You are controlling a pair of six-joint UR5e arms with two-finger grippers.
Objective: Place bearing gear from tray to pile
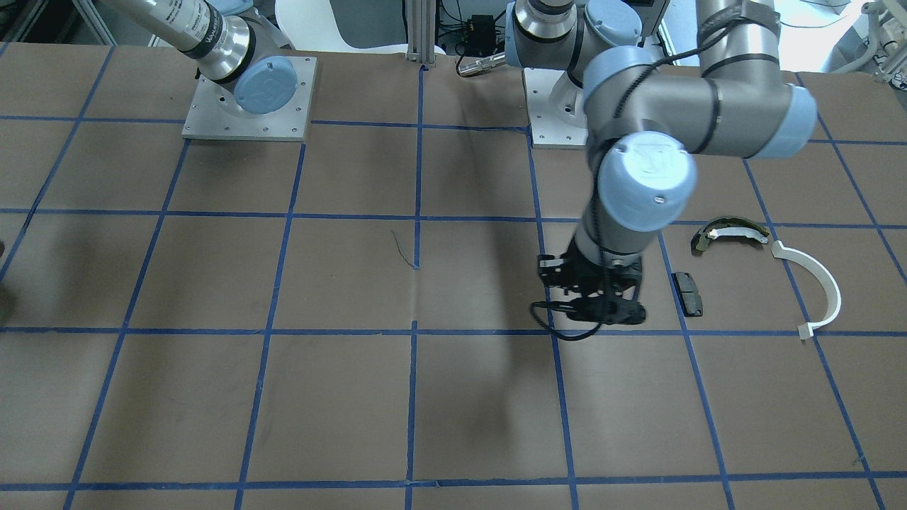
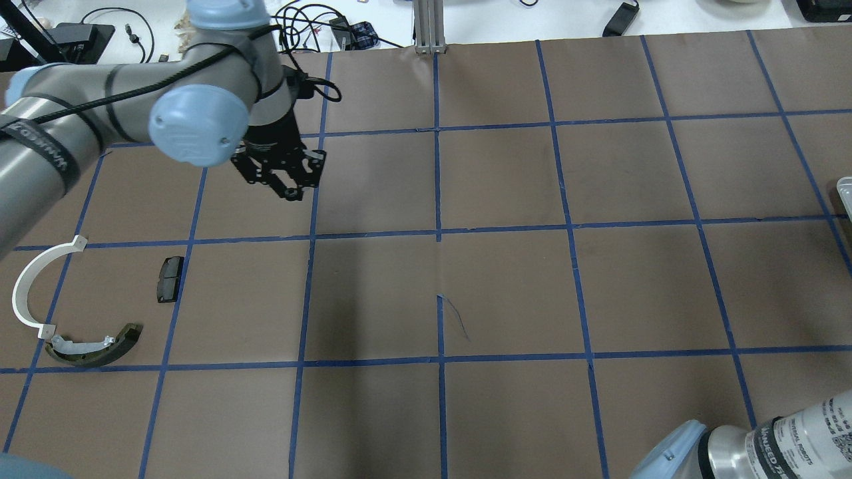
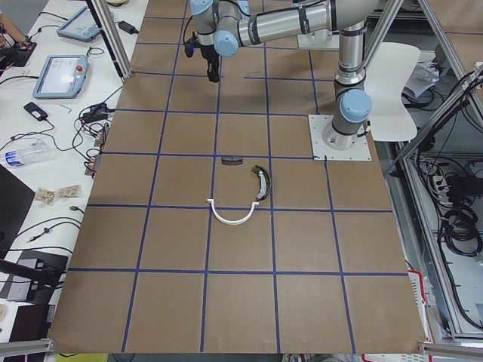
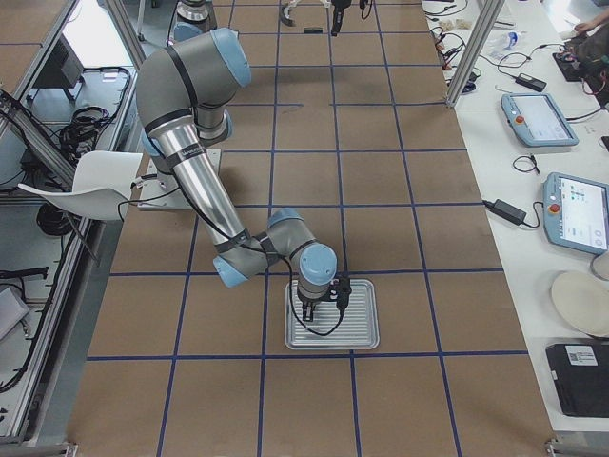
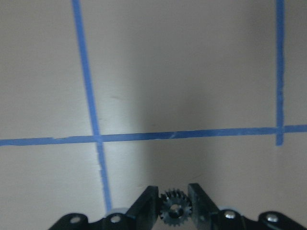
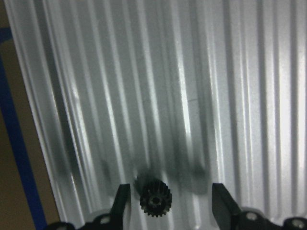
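At the table's left end I see the pile (image 3: 262,183): a white half-ring strip (image 2: 18,293), a flat black pad (image 2: 170,279) and an olive-and-white curved shoe (image 2: 106,352), the strip and the shoe touching end to end, the pad apart. No gear shows among them.

Further in, toward the operators' edge, my left gripper (image 2: 290,191) hangs above bare table. It pinches a small dark bearing gear (image 5: 175,209) by its teeth between both fingers. It is not over the pile, so I judge this gear to be mid-carry: picked, not delivered. What is left for it is the run across to the pile, a descent and a release.

At the right end, my right gripper (image 6: 170,191) sits low over the ribbed metal tray (image 4: 363,333) with its fingers spread wide. A second gear (image 6: 154,199) lies on the tray between them, touched by neither as far as I can tell. That one is yet to be grasped.
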